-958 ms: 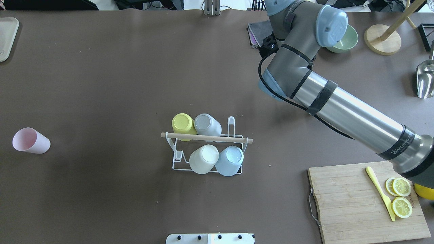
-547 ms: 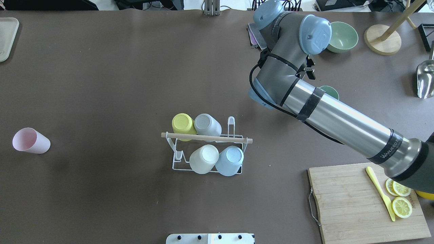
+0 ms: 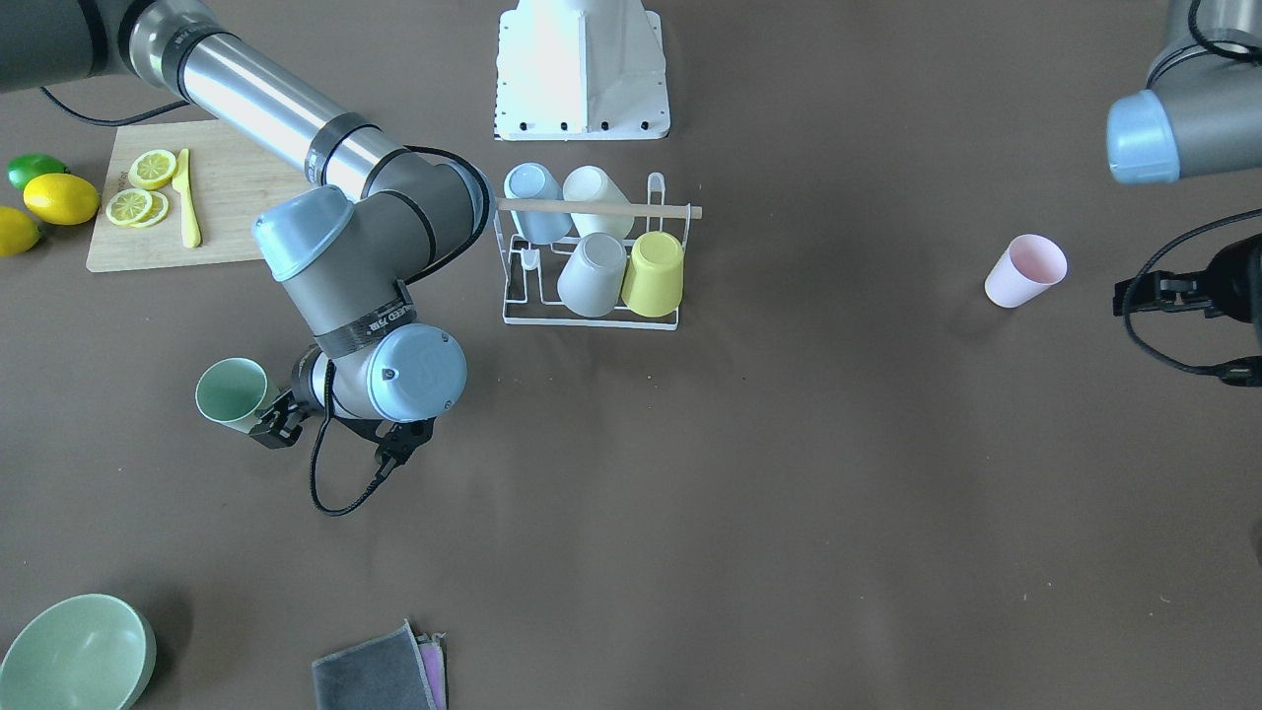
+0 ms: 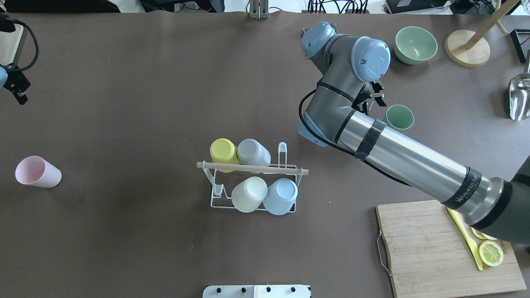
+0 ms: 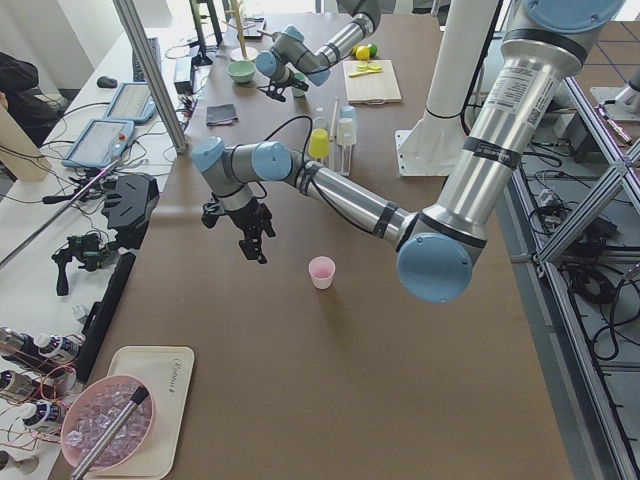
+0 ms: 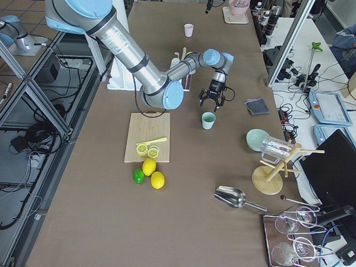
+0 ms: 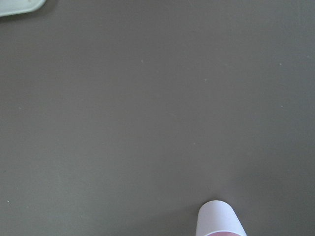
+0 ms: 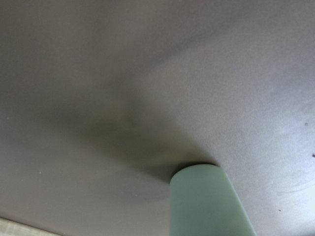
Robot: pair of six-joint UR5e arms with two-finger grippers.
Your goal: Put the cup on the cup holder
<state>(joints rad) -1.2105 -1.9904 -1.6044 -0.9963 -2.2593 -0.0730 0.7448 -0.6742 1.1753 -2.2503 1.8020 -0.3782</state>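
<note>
The cup holder (image 4: 252, 168), a white wire rack with a wooden rod handle, stands mid-table and carries yellow, grey, cream and blue cups upside down. A green cup (image 4: 400, 116) stands upright at the right. My right gripper (image 4: 372, 100) hangs just beside it, open and empty, apart from the cup; the cup shows at the bottom of the right wrist view (image 8: 206, 201). A pink cup (image 4: 37, 171) stands upright at the far left. My left gripper (image 4: 15, 86) is at the left edge, beyond the pink cup, and looks open and empty.
A green bowl (image 4: 415, 44) and a wooden stand (image 4: 467, 47) are at the back right, with a metal scoop (image 4: 519, 97) at the right edge. A cutting board (image 4: 430, 248) with lemon slices and a yellow knife lies front right. Folded cloths (image 3: 380, 671) lie near the bowl.
My right arm has swung left and toward the robot, uncovering the green cup and the bowl. My left gripper has come into the overhead view at the left edge.
</note>
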